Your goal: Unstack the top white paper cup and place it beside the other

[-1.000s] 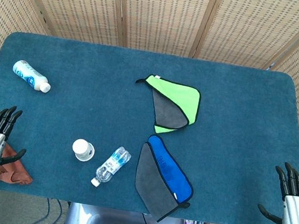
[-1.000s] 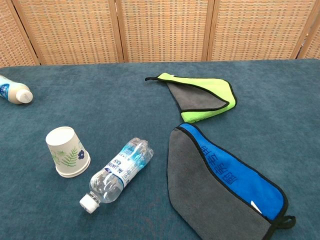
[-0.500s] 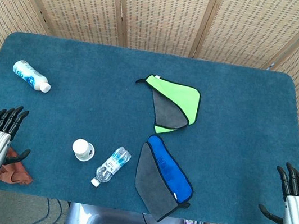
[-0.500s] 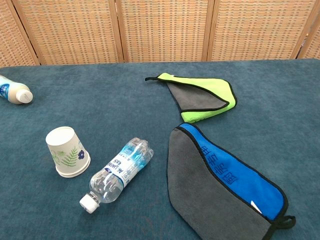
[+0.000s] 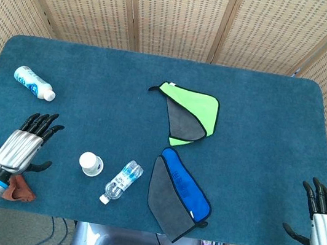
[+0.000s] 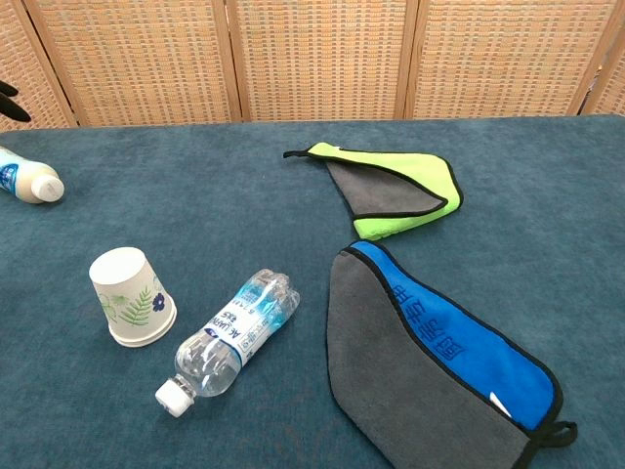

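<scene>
Left hand (image 5: 23,145), fingers spread and empty, hovers over the felt-topped desk (image 5: 261,132); the tapered, leaf-printed paper cup (image 6: 131,296) stands inverted just right of it. Right hand (image 5: 325,223) splayed, empty.

Head cam: high above the near edge, looking steeply down and forward, far enough to take in the whole blue table (image 5: 264,113) plus the wicker screen (image 5: 181,13) behind. Chest cam: low, close, angled well down across the tabletop toward the same screen; covers only the middle through to the far edge. Overlap: paper cup (image 5: 91,163) (image 6: 130,297), clear bottle (image 5: 121,182) (image 6: 230,337), blue cloth (image 5: 179,193) (image 6: 439,366), green cloth (image 5: 191,114) (image 6: 395,188), white bottle (image 5: 34,83) (image 6: 27,180) at chest cam's left edge.
</scene>
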{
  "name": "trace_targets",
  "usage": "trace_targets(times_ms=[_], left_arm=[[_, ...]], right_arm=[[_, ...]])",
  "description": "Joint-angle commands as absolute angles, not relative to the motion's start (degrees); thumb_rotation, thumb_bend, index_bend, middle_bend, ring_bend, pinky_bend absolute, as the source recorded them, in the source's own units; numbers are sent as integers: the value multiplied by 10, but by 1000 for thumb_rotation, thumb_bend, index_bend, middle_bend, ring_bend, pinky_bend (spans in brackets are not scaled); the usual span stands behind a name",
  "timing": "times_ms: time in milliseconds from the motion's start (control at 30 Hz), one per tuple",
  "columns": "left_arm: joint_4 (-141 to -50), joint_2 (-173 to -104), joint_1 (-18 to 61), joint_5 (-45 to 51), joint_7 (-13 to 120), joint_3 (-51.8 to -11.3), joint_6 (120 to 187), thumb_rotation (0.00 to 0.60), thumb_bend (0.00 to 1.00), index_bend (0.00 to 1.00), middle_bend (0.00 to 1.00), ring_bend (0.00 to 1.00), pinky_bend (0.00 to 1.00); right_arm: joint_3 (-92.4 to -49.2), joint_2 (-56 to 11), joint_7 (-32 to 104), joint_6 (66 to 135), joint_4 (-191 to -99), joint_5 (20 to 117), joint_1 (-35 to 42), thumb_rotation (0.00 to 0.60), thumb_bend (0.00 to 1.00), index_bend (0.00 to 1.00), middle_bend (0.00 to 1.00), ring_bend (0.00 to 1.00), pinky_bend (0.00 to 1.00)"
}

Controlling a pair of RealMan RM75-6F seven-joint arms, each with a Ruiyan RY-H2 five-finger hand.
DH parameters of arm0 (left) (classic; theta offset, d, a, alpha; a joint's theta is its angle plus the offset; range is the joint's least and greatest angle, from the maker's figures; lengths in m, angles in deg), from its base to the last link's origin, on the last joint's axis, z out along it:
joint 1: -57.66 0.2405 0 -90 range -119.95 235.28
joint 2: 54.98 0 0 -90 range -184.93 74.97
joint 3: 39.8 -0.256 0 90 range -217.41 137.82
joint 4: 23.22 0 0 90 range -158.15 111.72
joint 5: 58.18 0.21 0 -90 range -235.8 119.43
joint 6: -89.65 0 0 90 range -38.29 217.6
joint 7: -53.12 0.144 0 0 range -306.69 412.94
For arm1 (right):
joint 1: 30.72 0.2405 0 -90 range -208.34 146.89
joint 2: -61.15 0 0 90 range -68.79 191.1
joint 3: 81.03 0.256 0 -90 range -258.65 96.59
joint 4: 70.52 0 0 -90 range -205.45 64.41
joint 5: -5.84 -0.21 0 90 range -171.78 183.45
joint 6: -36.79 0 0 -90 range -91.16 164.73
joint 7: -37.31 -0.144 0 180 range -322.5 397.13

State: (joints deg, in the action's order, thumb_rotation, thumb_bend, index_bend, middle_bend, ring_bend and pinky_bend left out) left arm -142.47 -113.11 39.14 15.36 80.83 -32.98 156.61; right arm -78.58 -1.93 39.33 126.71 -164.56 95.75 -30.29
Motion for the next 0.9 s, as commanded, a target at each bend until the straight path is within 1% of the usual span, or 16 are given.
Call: trace_targets(times_ms=[33, 200, 600, 900], left_arm=[[-1445, -1127, 349, 86, 846, -315, 1522, 600, 240, 234, 0, 0, 0], [-1453, -1144, 309, 9, 881, -310, 1503, 600, 240, 264, 0, 0, 0], [-1447, -1188, 240, -101, 956, -321, 1501, 600, 240, 265, 0, 0, 0], [-1448, -1222, 190, -172, 1001, -332, 1526, 600, 239, 278, 0, 0, 0]], right_arm=[[-785, -20, 393, 1267, -1645, 957, -303, 600, 117, 0, 0, 0, 0], [-785, -19, 390, 1266, -1644, 956, -302, 600, 118, 0, 0, 0, 0], [-783, -20, 379, 1272, -1638, 959, -303, 600, 118, 0, 0, 0, 0], [-782, -18, 371, 1273, -1635, 959, -303, 600, 118, 0, 0, 0, 0]])
